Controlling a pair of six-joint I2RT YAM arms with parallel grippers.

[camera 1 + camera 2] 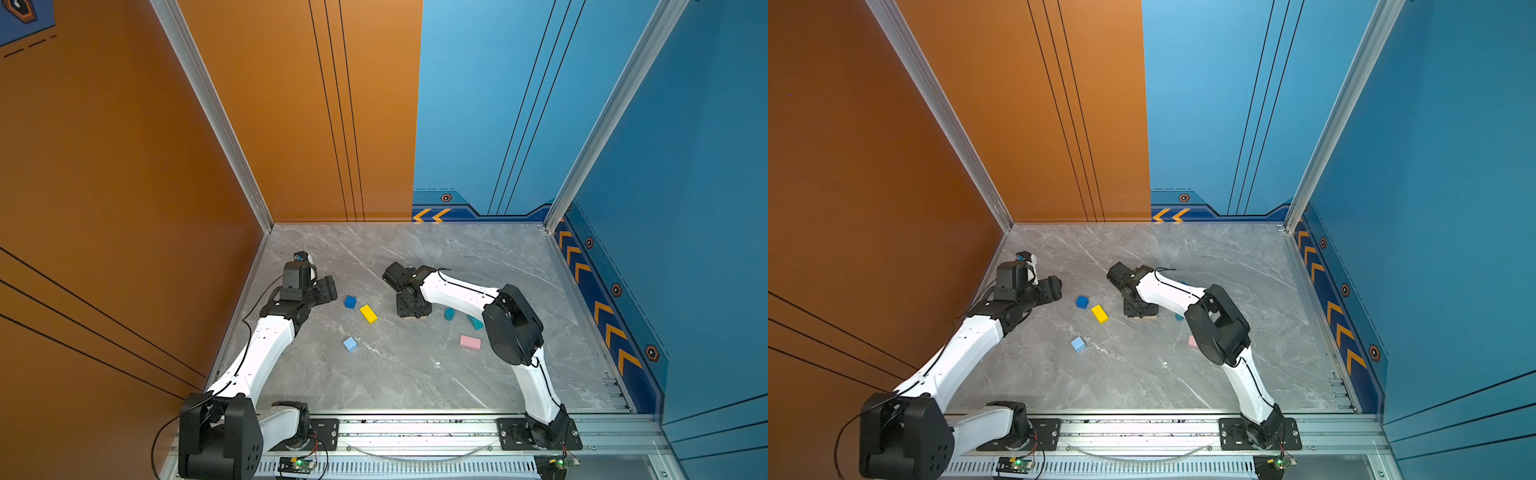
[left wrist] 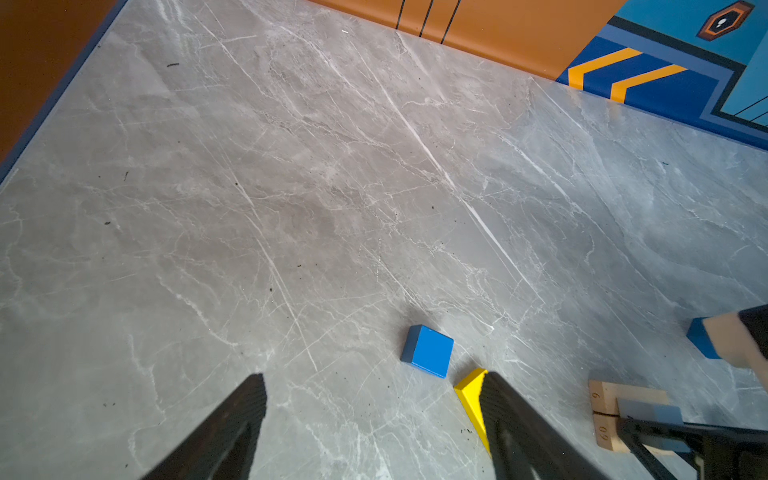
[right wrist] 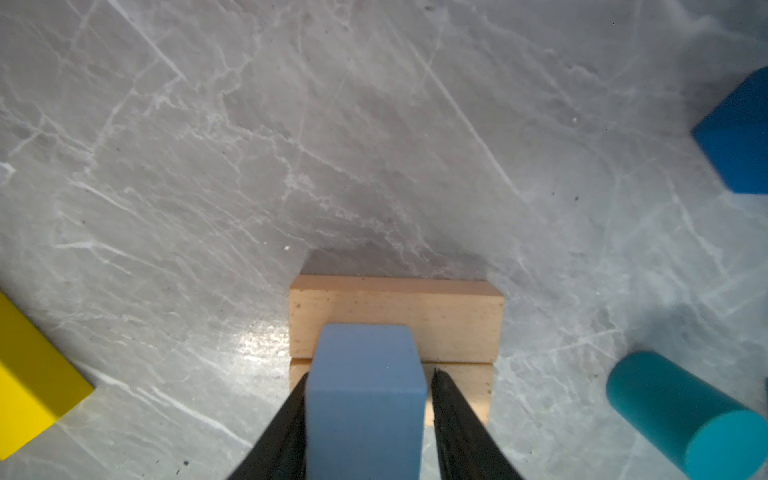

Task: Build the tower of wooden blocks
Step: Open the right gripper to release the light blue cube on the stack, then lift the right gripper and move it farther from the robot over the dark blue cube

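**Bimanual block stacking on a grey marble-pattern tabletop [image 1: 415,374]**

Near the table's middle, two tan wooden planks [image 3: 395,307] lie side by side as a base layer. The right gripper [image 3: 370,374] pinches a slate-blue wooden block [image 3: 365,399] directly over their seam; whether the block touches the planks cannot be told. The left gripper [image 2: 374,375] hovers empty, jaws spread wide, near a dark blue wooden cube [image 2: 428,351] and a yellow wooden bar [image 2: 471,399]. The plank end faces bear numerals, seemingly "9" and "60". Lying loose are a light blue wooden cube [image 1: 350,344], a teal wooden cylinder [image 1: 449,314], a teal wooden prism [image 1: 475,322] and a pink wooden slab [image 1: 470,342].
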